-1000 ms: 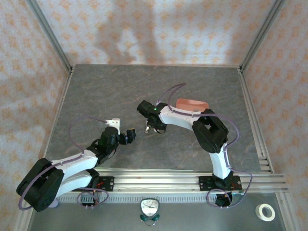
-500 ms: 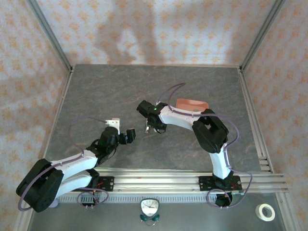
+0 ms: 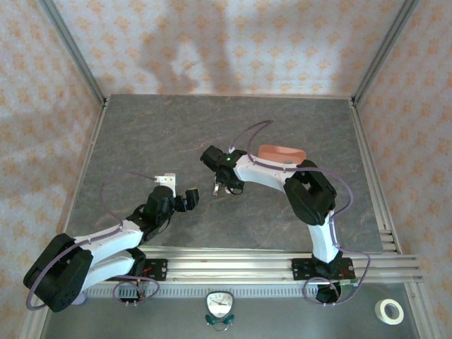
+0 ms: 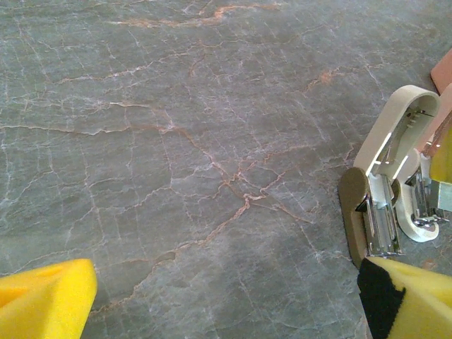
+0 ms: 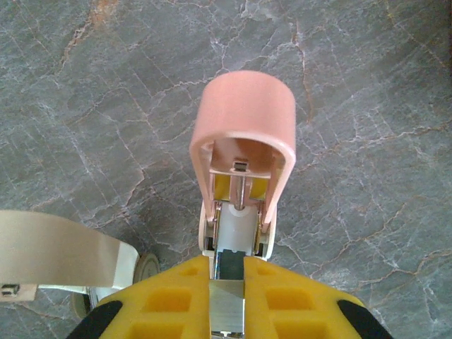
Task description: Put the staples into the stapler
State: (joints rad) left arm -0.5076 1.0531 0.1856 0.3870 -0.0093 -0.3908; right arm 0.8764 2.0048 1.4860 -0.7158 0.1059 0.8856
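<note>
**Desk** (image 3: pixel 162 134): dark grey stone-look surface, veined with pale and rust-coloured lines. An aluminium rail (image 3: pixel 233 256) runs along the near edge and carries both arm bases.

**Room:** three walls papered in a pale orange floral pattern, with grey metal posts at the two back corners.

**Left claw** (image 3: pixel 190 200): low over the desk, left of centre. In its wrist view the two yellow fingertips (image 4: pixel 46 293) stand wide apart with bare desk between them; nothing is held.

**Right claw** (image 3: pixel 226 181): reaches leftward to mid-desk. In its wrist view the yellow pads (image 5: pixel 166 300) are closed together on a short silvery metal strip, taken to be the staples (image 5: pixel 227 304). The strip points into the pale channel of the stapler.

**Stapler** (image 3: pixel 217 188): lies mid-desk, just beside the right claw, with its cover swung up and open (image 4: pixel 395 123). The right wrist view shows the raised cover end-on, pinkish in tone (image 5: pixel 244 120), with the spring rod visible inside.

**Tray** (image 3: pixel 281 152): salmon-pink and shallow, on the desk right of centre, behind the right arm. Its contents cannot be made out.

**Near shelf, in front of the rail:** small round timer (image 3: pixel 219 304); roll of pale tape (image 3: pixel 388 311) at the right corner.
</note>
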